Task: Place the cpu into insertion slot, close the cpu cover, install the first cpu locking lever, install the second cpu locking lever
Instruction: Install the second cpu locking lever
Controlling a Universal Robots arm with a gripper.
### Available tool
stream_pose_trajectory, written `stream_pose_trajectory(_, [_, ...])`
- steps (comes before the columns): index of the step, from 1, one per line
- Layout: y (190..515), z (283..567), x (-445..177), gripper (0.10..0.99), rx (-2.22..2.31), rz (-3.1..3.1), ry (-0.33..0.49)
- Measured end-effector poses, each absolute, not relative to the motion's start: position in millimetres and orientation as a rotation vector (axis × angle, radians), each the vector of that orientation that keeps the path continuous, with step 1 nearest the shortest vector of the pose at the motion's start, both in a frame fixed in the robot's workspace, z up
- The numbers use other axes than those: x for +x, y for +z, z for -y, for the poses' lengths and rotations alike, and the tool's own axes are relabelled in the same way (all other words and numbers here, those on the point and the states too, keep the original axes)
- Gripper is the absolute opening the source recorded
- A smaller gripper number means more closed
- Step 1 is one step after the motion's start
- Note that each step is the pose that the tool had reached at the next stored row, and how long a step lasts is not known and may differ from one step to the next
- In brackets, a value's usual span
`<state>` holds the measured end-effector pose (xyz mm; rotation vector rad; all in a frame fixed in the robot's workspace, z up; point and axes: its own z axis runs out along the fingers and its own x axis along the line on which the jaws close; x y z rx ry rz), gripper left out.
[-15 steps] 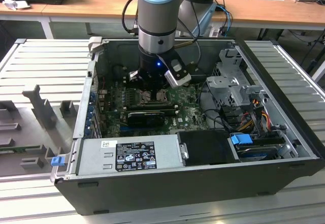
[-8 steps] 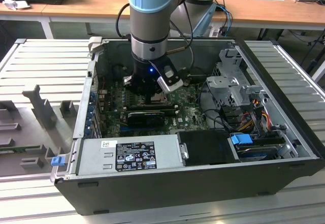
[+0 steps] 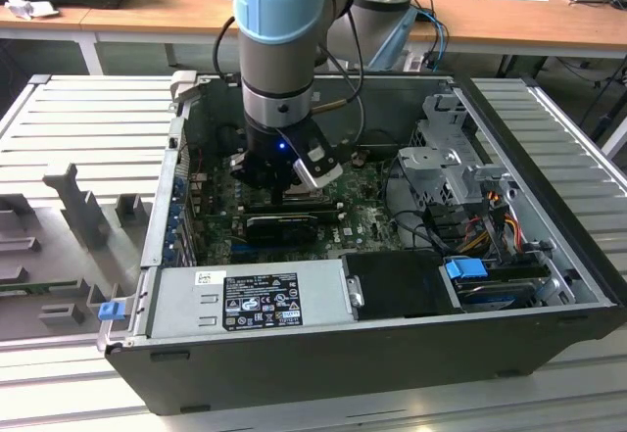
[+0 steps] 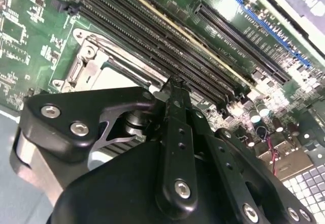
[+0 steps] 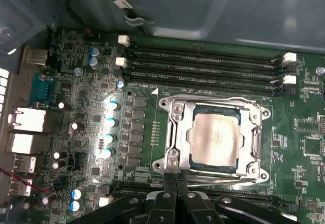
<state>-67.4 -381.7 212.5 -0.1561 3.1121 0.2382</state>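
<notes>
In the first wrist view the cpu [image 5: 216, 140], a dull silver square, lies in the insertion slot on the green motherboard. The slot itself is mostly hidden under it. The silvery cpu cover [image 5: 175, 132] lies flat around the chip as a frame. One thin metal locking lever [image 5: 203, 99] runs along the cover's far edge, another [image 5: 228, 180] along the edge by my fingers. My gripper [image 5: 175, 176] is shut, its black fingertips pressed together at that edge. The second wrist view shows the gripper [image 4: 175, 84] from behind, touching the socket frame [image 4: 94, 64]. In the exterior view the gripper [image 3: 284, 179] is down inside the open case.
Long black memory slots [image 5: 203, 61] run beside the socket, and a row of capacitors [image 5: 109, 127] stands on its other side. The power supply [image 3: 260, 300], drive cage [image 3: 451, 163] and cables [image 3: 490, 216] crowd the case. A grey fixture [image 3: 73, 207] sits outside on the exterior view's left.
</notes>
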Motion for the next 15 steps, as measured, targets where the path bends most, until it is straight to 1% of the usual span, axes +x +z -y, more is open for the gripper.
stream_pose_trajectory(5, [212,388,-70,0.106,-0.161,-3.107,0.281])
stream_pose_trajectory(7, [211,391,-72,0.106,-0.162,-3.102,0.317])
stream_pose_trajectory(11, [206,392,-74,0.106,-0.164,-3.101,0.327])
stream_pose_trajectory(15, [202,392,-74,0.106,-0.165,-3.095,0.368])
